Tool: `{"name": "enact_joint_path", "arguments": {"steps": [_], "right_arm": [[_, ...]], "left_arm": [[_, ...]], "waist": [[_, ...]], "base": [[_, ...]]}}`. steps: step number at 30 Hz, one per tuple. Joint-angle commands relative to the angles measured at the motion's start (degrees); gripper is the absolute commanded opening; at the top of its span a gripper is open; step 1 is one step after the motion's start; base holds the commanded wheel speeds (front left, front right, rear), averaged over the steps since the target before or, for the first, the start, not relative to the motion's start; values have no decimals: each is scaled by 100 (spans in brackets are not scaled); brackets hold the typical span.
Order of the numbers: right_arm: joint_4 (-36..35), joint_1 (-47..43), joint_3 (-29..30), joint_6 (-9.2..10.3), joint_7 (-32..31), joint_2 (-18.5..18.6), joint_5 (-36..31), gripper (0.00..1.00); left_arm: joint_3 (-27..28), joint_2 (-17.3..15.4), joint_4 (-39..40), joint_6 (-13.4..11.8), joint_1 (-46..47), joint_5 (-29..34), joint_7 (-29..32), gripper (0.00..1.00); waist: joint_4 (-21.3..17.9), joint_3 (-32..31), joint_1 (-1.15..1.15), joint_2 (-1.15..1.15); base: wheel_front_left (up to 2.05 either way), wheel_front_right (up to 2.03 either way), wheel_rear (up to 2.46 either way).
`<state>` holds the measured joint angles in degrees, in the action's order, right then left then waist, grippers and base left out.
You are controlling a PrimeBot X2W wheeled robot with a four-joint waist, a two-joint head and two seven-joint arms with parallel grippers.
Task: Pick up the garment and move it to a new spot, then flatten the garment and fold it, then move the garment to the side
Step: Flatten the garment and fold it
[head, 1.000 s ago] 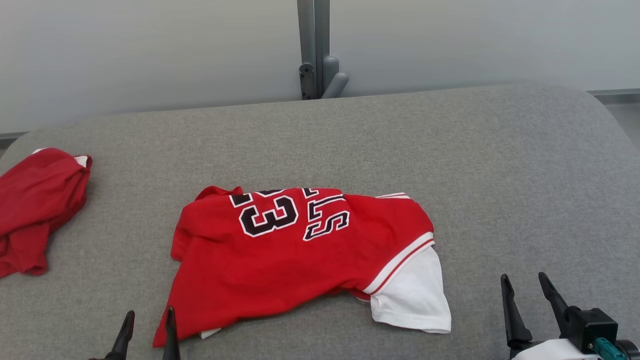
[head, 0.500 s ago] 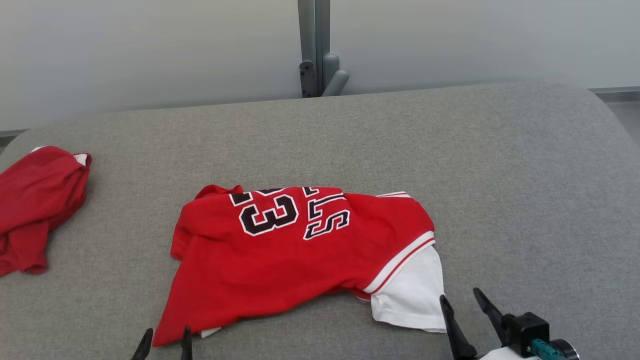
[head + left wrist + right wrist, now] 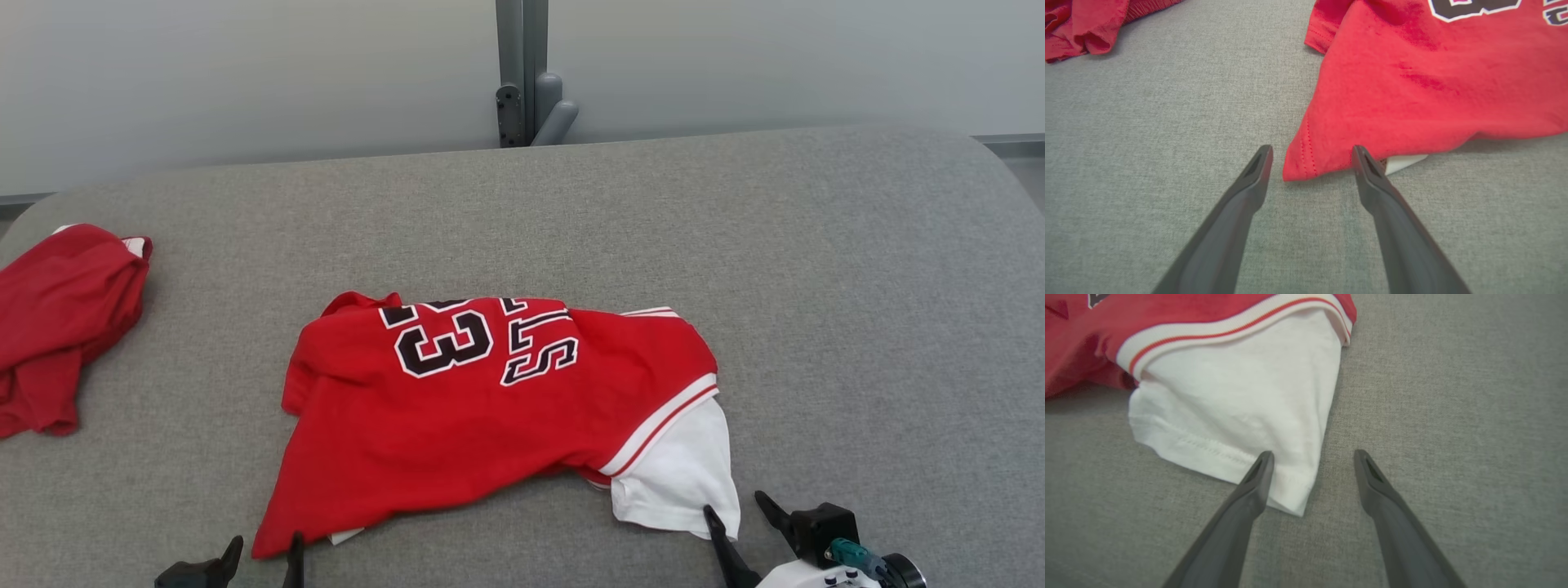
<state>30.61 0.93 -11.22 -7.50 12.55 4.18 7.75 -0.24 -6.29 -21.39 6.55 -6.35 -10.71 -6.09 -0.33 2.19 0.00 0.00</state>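
The red jersey (image 3: 490, 416) lies crumpled at the middle of the grey padded table (image 3: 816, 286). The left gripper (image 3: 1311, 149), wide open and empty, straddles its 7 o'clock hem corner, and the right gripper (image 3: 1312, 452), equally open and empty, straddles the 5 o'clock white sleeve (image 3: 1241, 400). A shallow pinch on one thin layer could let the cloth slip or bunch when lifted

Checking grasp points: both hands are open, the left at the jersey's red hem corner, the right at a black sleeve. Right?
The sleeve is white, not black; the right wrist view shows it. Otherwise yes: both hands are open, the left hand at the red hem corner of the jersey, the right hand at that sleeve.
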Motion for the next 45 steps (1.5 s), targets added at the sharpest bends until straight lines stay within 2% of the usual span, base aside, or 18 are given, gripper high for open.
{"name": "enact_joint_path", "arguments": {"steps": [1, 13, 14, 16, 18, 19, 20, 21, 24, 28, 30, 32, 33, 39, 45], "right_arm": [[54, 102, 11, 2, -26, -2, -42, 100], [437, 431, -308, 2, -172, -42, 113, 100], [469, 445, -349, 1, -172, -43, 144, 93], [524, 479, -441, 1, -218, -39, 216, 42], [549, 504, -503, 1, -228, -18, 294, 11], [559, 510, -533, 1, -224, 2, 329, 0], [570, 519, -557, 2, -219, 20, 355, 0], [578, 527, -588, 4, -225, 31, 410, 0], [576, 547, -678, 4, -239, 83, 486, 0], [548, 559, -710, 4, -204, 140, 551, 0], [531, 561, -710, 4, -187, 168, 581, 0], [501, 556, -706, 6, -157, 186, 613, 0], [440, 543, -675, 5, -100, 191, 665, 0], [-51, 525, -498, 4, -25, 260, 1037, 0], [-1109, 499, -357, 4, -230, 423, 1591, 0]], "left_arm": [[-3, -59, -35, 24, 117, -70, 26, 100], [-242, -284, -475, 78, 393, -321, 228, 100], [-282, -294, -514, 83, 414, -356, 233, 100], [-348, -312, -584, 92, 448, -454, 239, 100], [-432, -333, -617, 88, 496, -523, 213, 72], [-473, -333, -635, 90, 511, -559, 197, 52], [-508, -339, -655, 92, 522, -586, 202, 40], [-552, -352, -671, 94, 536, -610, 181, 36], [-649, -410, -690, 92, 624, -673, 68, 32], [-720, -448, -678, 93, 661, -753, -26, 33], [-783, -484, -655, 94, 689, -792, -66, 28], [-836, -509, -618, 94, 725, -832, -109, 7], [-857, -531, -549, 95, 744, -865, -135, 0], [-821, -618, -87, 95, 678, -999, -85, 0], [-773, -692, 911, 39, 538, -1195, 245, 0]], "waist": [[-11, 38, 0, 0], [-88, 178, 0, 0], [-90, 181, 0, 0], [-89, 186, 0, 0], [-84, 196, 0, 0], [-82, 198, 0, 0], [-79, 199, 0, 0], [-78, 199, 0, 0], [-82, 193, 0, 0], [-94, 172, 0, 0], [-105, 155, 0, 0], [-116, 135, 0, 0], [-124, 116, 0, 0], [-153, 59, 0, 0], [-176, 8, 0, 0]], "base": [[0, 0, 0], [0, 0, 0], [0, 0, 0], [0, 0, 0], [0, 0, 0], [0, 0, 0], [0, 0, 0], [0, 0, 0], [0, 0, 0], [0, 0, 0], [0, 0, 0], [0, 0, 0], [0, 0, 0], [0, 0, 0], [0, 0, 0]]}}
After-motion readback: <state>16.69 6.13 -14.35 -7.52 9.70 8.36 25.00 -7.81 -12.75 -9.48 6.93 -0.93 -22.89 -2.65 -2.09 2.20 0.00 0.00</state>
